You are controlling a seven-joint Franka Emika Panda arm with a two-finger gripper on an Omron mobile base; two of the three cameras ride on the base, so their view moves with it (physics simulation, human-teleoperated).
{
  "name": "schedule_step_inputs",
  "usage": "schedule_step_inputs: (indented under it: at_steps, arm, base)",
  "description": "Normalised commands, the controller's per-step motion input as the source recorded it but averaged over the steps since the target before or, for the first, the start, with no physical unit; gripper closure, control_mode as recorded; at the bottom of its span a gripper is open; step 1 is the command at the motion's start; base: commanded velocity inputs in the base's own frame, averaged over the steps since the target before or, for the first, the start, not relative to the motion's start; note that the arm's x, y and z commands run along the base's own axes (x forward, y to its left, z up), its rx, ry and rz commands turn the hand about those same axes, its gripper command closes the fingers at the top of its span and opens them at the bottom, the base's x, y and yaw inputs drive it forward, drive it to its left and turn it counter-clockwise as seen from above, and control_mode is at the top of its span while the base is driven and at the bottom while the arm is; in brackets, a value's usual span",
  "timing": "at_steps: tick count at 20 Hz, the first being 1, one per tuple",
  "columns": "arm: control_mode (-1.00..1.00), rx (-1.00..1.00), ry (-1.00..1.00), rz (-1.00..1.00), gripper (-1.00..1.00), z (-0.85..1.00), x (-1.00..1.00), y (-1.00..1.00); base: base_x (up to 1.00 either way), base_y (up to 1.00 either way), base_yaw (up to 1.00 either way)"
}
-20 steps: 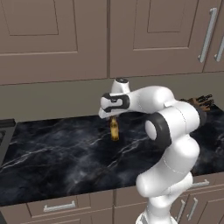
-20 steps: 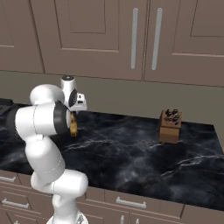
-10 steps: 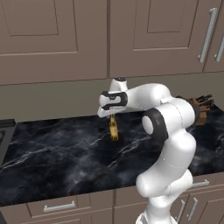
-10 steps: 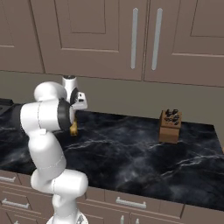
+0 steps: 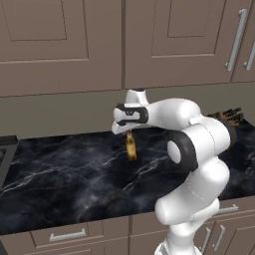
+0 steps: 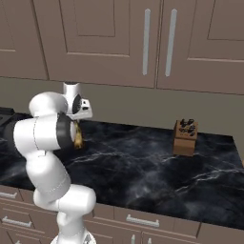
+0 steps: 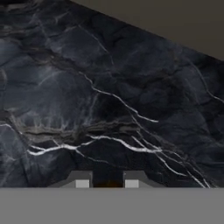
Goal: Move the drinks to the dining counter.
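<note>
The amber beer bottle [image 5: 131, 148] is being gripped at its neck by the closed fingers [image 5: 129, 133], hanging upright directly below them over the marble worktop [image 5: 60, 174], its long axis vertical.

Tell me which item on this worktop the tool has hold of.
The slim amber bottle, clamped at its neck in the shut tool. The wooden knife block stands apart, further right by the wall.
</note>
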Motion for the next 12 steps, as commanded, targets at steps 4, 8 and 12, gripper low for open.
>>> schedule_step_inputs:
  at_steps: [4,8,12]
  arm:
    - [-1.0,0.0,-0.12,0.0,1.0,-0.01,-0.83,0.0]
    - [-1.0,0.0,-0.07,0.0,1.0,0.0,-0.67,0.0]
    - [-1.0,0.0,-0.08,0.0,1.0,0.0,-0.77,0.0]
  base:
    - [0.0,0.0,0.0]
    - [0.0,0.0,0.0]
    - [0.0,0.0,0.0]
